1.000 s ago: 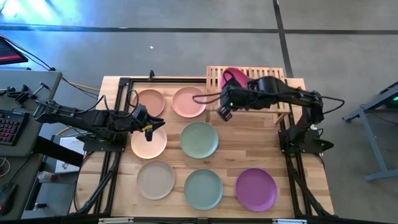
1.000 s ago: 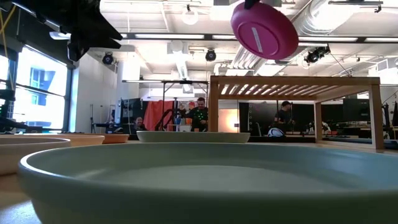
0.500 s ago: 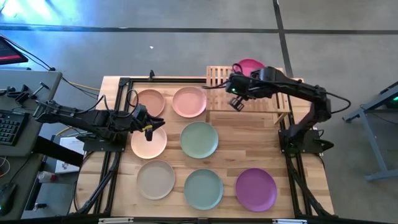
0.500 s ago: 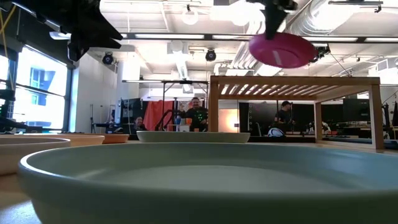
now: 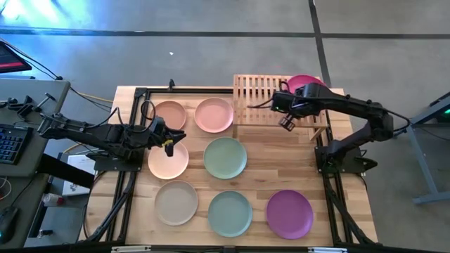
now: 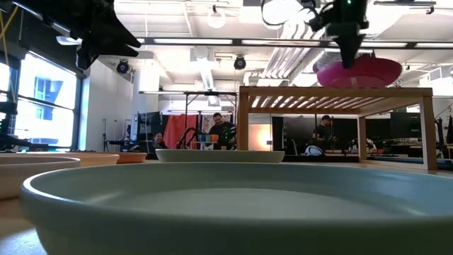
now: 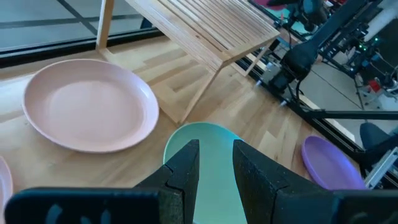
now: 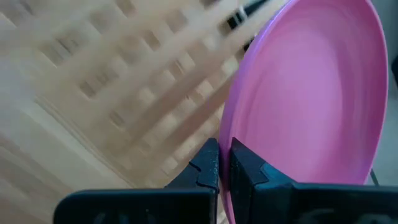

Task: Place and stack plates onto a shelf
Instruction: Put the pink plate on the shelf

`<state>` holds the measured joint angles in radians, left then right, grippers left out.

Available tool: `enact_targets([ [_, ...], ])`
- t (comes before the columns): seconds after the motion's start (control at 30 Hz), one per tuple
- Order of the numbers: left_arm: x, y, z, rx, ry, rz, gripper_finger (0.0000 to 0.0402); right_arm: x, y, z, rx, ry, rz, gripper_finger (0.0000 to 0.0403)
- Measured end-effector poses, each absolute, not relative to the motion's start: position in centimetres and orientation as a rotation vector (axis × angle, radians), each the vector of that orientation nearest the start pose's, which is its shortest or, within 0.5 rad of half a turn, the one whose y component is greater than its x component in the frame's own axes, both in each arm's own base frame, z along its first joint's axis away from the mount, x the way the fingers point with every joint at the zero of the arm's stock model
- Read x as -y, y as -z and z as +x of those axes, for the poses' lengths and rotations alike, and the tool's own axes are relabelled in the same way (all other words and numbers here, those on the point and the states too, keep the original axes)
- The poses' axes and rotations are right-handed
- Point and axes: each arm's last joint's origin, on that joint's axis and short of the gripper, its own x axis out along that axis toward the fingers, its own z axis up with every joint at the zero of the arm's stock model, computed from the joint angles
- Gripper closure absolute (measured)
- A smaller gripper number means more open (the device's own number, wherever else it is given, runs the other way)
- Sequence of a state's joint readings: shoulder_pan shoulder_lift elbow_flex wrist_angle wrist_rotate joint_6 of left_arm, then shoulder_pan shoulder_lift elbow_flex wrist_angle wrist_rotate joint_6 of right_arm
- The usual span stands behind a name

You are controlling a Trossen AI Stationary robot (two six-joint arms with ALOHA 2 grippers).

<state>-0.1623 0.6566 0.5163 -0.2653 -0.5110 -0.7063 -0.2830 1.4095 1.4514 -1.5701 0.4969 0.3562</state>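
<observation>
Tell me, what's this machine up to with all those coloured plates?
It is moving plates onto the wooden shelf. The right gripper is shut on the rim of a magenta plate and holds it roughly level just above the shelf's right end; whether it touches the slats is unclear. The left gripper hangs open over the left side of the table, holding nothing. Seven more plates lie flat on the table, including a mint green plate in the middle.

My workspace is brightly and evenly lit by ceiling strip lights [image 6: 212, 41], with only soft shadows. At table height the nearest teal plate [image 6: 233, 205] looms out of focus. My right wrist view shows the shelf slats [image 8: 112, 81] smeared by motion blur.
</observation>
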Motion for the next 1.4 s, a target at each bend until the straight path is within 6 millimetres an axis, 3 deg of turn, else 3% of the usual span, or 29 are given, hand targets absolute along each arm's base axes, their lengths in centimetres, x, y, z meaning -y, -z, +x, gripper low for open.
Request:
enact_targets([
  [0.33,1.0,-25.3,14.8,-0.245,-0.462,-0.555,0.0316,8.5,-32.1,20.8,-1.418,0.902,0.159,0.0403],
  [1.13,0.9,-25.3,14.7,-0.222,-0.491,-0.609,0.0316,9.7,-31.5,21.6,-1.351,0.842,0.417,0.0401],
  [1.4,0.9,-25.3,14.7,-0.222,-0.491,-0.608,0.0316,9.6,-31.5,21.7,-1.339,0.856,0.435,0.0333],
])
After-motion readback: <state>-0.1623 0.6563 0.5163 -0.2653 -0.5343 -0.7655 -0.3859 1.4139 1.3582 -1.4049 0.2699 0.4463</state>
